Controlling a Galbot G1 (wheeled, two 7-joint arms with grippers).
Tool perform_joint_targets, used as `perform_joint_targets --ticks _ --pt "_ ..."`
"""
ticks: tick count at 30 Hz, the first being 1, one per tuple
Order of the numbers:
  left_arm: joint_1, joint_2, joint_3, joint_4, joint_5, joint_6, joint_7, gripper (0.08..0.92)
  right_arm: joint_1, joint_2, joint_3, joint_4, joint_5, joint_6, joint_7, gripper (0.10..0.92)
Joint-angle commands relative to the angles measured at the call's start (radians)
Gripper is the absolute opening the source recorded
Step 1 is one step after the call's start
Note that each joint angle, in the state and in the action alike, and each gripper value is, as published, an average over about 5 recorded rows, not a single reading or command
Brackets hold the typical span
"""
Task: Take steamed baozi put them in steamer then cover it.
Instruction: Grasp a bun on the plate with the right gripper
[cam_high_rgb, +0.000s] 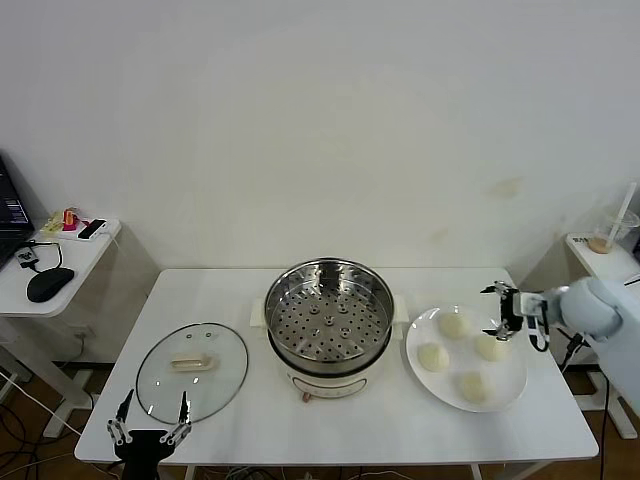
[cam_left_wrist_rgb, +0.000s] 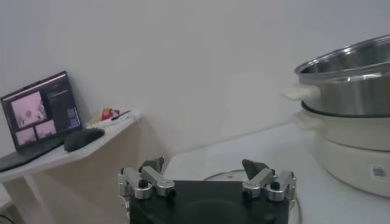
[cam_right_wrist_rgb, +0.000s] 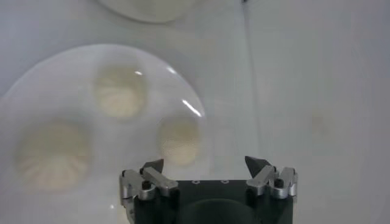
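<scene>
Stainless steel gleams at the middle of the white table (cam_high_rgb: 200, 290), where the steamer (cam_high_rgb: 328, 312) is seen open and empty on its cream pot base (cam_high_rgb: 320, 378). Four steamed baozi (cam_high_rgb: 433, 357) are gathered on a white plate (cam_high_rgb: 512, 392) toward the table's right edge, and the right gripper (cam_high_rgb: 497, 312) is held just above the plate's far rim, jaws spread wide and nothing between them. The cover (cam_high_rgb: 192, 370) is laid flat near the front left corner, with the left gripper (cam_high_rgb: 151, 420) parked at the front edge just beside it, jaws likewise apart and empty. Soft dough is judged the chief hazard: a bun could be dented or torn by too firm a squeeze, or nudged across the smooth plate by an off-centre approach. Neighbouring buns, set close together, could be knocked by a finger, and the glass lid could be slipped if gripped off its flat handle.
</scene>
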Motion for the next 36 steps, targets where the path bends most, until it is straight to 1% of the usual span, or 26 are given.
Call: perform_joint_targets --ticks 1,6,12,25,31,34,36 --pt "0.001 -0.001 -0.015 0.000 0.005 0.001 0.001 0.823 0.254 0.160 -0.254 -0.308 -0.047 0.048 -0.123 0.823" --pt "-0.003 0.001 -0.027 0.005 -0.001 0.000 0.002 0.823 0.240 0.228 -0.235 -0.379 -0.066 0.050 -0.084 0.823" --pt "-0.006 0.004 -0.036 0.009 -0.007 0.000 0.003 0.823 0.234 0.271 -0.234 -0.433 -0.101 0.051 -0.062 0.823" --pt "-0.014 0.003 -0.045 0.009 -0.008 -0.001 0.003 0.823 0.216 0.306 -0.229 -0.468 -0.141 0.048 -0.036 0.817" --pt "-0.012 0.000 -0.044 0.005 -0.005 -0.002 0.002 0.823 0.213 0.316 -0.226 -0.476 -0.142 0.044 -0.029 0.776" --pt "-0.011 0.000 -0.045 0.002 -0.004 -0.002 0.002 0.823 0.209 0.315 -0.226 -0.472 -0.142 0.043 -0.031 0.720" --pt "-0.010 0.000 -0.044 0.000 -0.004 -0.002 0.001 0.823 0.207 0.311 -0.227 -0.468 -0.142 0.042 -0.032 0.666"
